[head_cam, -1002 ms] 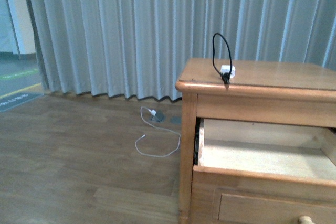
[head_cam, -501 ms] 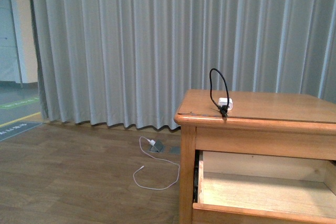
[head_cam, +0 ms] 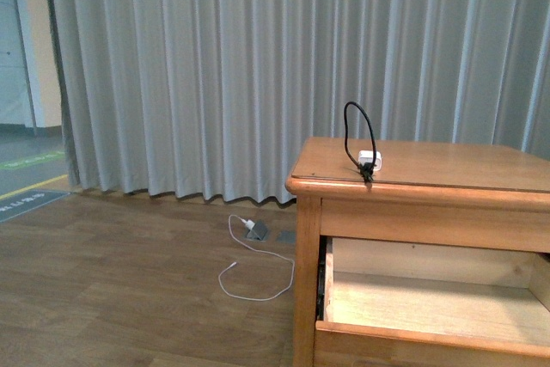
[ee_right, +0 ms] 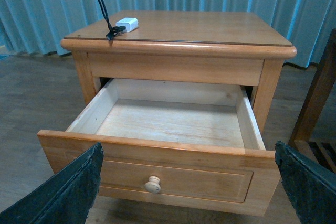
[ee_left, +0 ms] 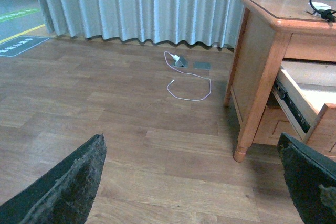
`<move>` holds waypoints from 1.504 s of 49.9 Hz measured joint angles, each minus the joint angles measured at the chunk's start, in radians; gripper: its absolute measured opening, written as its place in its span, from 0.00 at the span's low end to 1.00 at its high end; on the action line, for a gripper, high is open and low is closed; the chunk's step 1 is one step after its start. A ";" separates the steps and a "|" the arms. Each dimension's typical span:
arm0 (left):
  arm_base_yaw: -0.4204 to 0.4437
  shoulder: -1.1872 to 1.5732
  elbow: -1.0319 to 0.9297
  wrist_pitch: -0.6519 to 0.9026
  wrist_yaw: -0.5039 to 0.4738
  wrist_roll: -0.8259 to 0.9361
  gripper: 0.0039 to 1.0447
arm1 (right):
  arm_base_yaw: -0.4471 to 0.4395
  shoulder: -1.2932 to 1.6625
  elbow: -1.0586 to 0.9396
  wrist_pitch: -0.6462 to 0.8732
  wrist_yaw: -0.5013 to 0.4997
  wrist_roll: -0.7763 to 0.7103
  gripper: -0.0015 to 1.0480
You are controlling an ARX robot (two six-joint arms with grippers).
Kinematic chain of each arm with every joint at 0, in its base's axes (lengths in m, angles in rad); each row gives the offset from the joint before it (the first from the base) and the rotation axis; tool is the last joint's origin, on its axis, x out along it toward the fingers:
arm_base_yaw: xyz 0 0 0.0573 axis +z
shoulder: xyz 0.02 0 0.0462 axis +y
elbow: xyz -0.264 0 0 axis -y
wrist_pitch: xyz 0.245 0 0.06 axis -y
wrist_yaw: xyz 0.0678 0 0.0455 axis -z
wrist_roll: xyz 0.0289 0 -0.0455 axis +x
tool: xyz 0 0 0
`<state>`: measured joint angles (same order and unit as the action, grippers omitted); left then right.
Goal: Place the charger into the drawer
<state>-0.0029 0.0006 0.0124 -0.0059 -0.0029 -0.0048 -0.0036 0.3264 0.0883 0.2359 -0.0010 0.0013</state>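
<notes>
The charger (head_cam: 369,159), a small white block with a black cable arching up in a loop, lies on the nightstand's top near its front left corner; the same charger (ee_right: 126,23) and charger (ee_left: 319,8) show in the wrist views. The drawer (ee_right: 157,174) stands pulled out, with a round pale knob and an empty pale wood interior (head_cam: 430,307). My right gripper (ee_right: 191,187) is open in front of the drawer's face. My left gripper (ee_left: 194,187) is open over bare floor, left of the nightstand. Neither arm shows in the front view.
The honey-brown nightstand (head_cam: 412,204) stands before grey curtains (head_cam: 258,66). A white plug with a thin white cable (head_cam: 253,259) lies on the wooden floor to its left. A dark wooden frame (ee_right: 317,108) stands beside the nightstand in the right wrist view.
The front view has tilted upward: the nightstand and drawer sit lower in the picture, and more curtain shows. The charger has not moved on the top.
</notes>
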 joint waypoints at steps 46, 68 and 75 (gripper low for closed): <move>-0.448 1.757 1.275 0.345 -0.341 -0.139 0.95 | 0.000 0.000 0.000 0.000 0.000 0.000 0.92; -0.563 2.416 2.161 0.072 -0.340 -0.117 0.95 | 0.000 0.000 0.000 0.000 0.000 0.000 0.92; -0.572 2.536 2.364 -0.035 -0.371 -0.106 0.95 | 0.000 0.000 0.000 0.000 0.000 0.000 0.92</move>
<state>-0.5747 2.5362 2.3760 -0.0410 -0.3737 -0.1112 -0.0036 0.3264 0.0883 0.2359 -0.0010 0.0010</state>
